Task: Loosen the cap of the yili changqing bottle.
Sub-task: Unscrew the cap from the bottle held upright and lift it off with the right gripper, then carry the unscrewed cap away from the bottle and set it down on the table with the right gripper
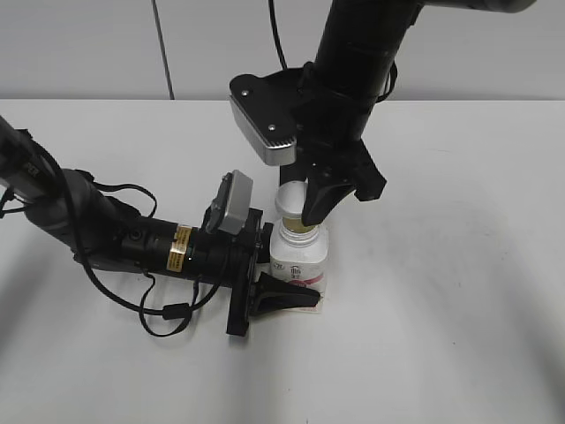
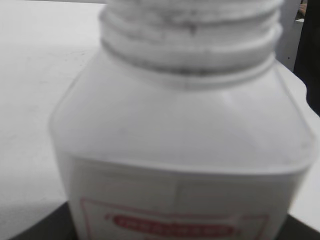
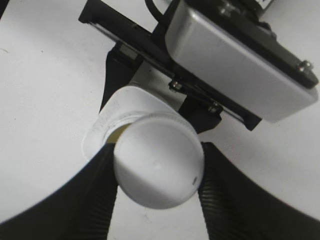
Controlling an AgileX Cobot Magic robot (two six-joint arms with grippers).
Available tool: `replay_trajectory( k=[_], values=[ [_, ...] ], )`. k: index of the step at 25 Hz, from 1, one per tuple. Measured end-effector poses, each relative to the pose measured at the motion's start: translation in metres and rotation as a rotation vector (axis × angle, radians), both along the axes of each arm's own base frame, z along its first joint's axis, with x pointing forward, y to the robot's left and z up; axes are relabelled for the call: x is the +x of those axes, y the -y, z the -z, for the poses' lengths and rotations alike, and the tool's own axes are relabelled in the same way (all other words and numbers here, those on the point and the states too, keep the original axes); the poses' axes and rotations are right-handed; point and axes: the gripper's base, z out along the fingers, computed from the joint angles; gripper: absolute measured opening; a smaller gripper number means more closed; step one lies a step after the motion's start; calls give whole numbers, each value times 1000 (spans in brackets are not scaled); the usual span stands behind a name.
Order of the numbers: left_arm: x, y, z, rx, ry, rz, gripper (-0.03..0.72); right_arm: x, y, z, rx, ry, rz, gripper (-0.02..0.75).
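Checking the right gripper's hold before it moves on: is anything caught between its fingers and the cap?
Nothing visible. The right gripper has its fingers directly against the cap, already lifted off the yili changqing bottle, which the left gripper clamps.

Even, bright overhead light washes the white desk (image 1: 459, 265), leaving only soft grey shadows under the arms and none hard-edged. The exterior view is sharp. The left wrist view is blurred, the bottle (image 2: 180, 145) too close to focus (its label print unreadable). In the right wrist view the cap (image 3: 159, 161) looks slightly soft, without glare
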Motion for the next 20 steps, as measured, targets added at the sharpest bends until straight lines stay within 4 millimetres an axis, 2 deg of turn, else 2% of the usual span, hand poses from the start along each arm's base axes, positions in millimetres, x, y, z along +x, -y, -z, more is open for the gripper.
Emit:
replay_trajectory(
  k=[6, 12, 20],
  values=[
    [0, 0, 0, 0, 0, 0, 392, 6, 2, -7, -35, 21, 101, 388],
    [0, 0, 0, 1, 0, 0, 391, 14, 0, -24, -27, 30, 309, 388],
    [0, 0, 0, 1, 0, 0, 391, 22, 11, -25, -61, -26, 625, 388]
  ],
)
